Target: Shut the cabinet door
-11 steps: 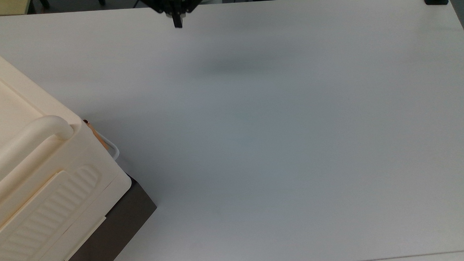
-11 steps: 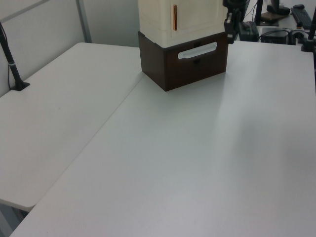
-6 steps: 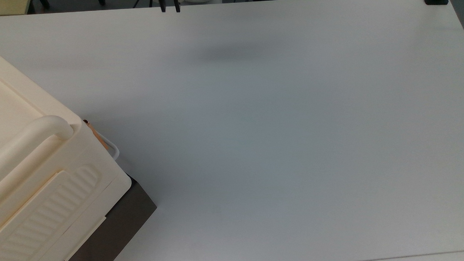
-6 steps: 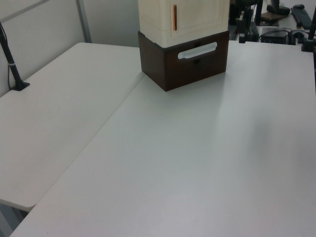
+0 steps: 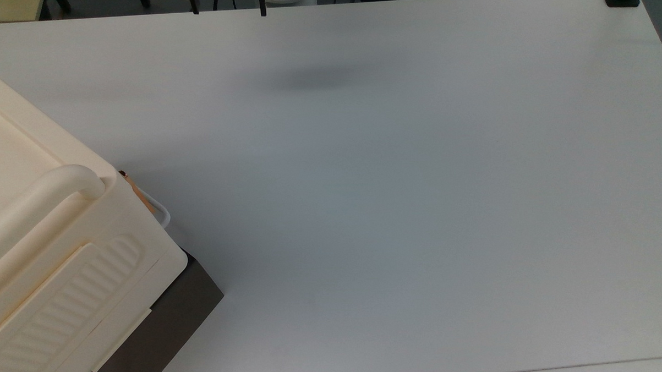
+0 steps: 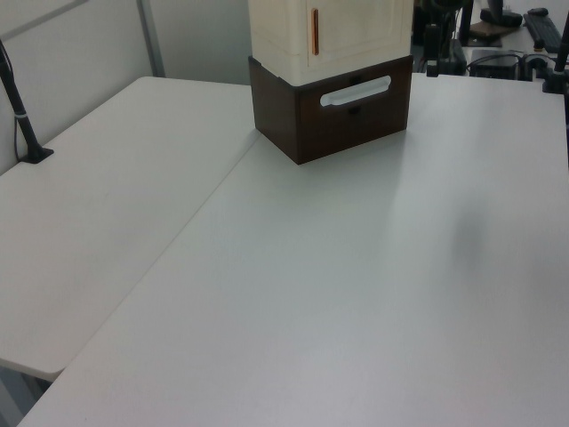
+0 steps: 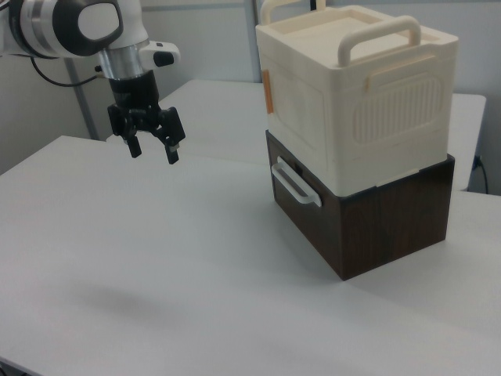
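- White table (image 7: 156,258) is lying bare around us, apart from the cabinet (image 7: 356,133) standing on it at the right view's right and the top view's lower left corner.
- We are holding our gripper (image 7: 151,147) high over the table, well apart from the cabinet, with the fingers (image 7: 172,150) spread wide and grasping nothing.
- A second ago the fingers were pressed together near the top view's upper edge; since then we have been opening them and pulling up and back, so only the two tips are showing there now.
- The door (image 6: 360,22) is lying flush in the cabinet's cream front, its copper-coloured strip (image 6: 314,32) sitting against the frame with no gap we can make out.
- We are judging from this that the closing is done and that we are retreating rather than reaching in again.
- Below the door, the dark brown base (image 7: 368,219) with its white pull handle (image 7: 295,185) is sitting shut as well.
- A faint shadow (image 5: 311,79) is falling on the table under us.
- Around us, a second table is joining ours in the left view, with a dark clamp-on post (image 6: 22,116) at its far edge, grey partition walls behind, and office clutter at the left view's upper right.
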You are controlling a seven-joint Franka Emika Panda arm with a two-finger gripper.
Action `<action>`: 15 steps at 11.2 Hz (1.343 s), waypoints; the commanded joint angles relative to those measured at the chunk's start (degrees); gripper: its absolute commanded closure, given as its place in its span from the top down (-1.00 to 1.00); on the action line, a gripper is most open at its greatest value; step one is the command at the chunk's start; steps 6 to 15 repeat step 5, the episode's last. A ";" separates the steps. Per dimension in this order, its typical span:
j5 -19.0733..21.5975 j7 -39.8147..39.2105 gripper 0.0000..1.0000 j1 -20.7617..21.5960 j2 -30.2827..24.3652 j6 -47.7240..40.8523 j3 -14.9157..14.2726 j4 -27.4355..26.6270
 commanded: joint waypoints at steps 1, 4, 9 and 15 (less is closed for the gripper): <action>-4.88 3.89 1.00 1.49 0.62 1.16 0.66 -0.19; -4.63 6.75 1.00 1.32 0.62 1.87 0.31 -0.10; -4.62 6.83 1.00 1.49 0.62 1.78 0.31 -0.10; -4.62 6.83 1.00 1.49 0.62 1.78 0.31 -0.10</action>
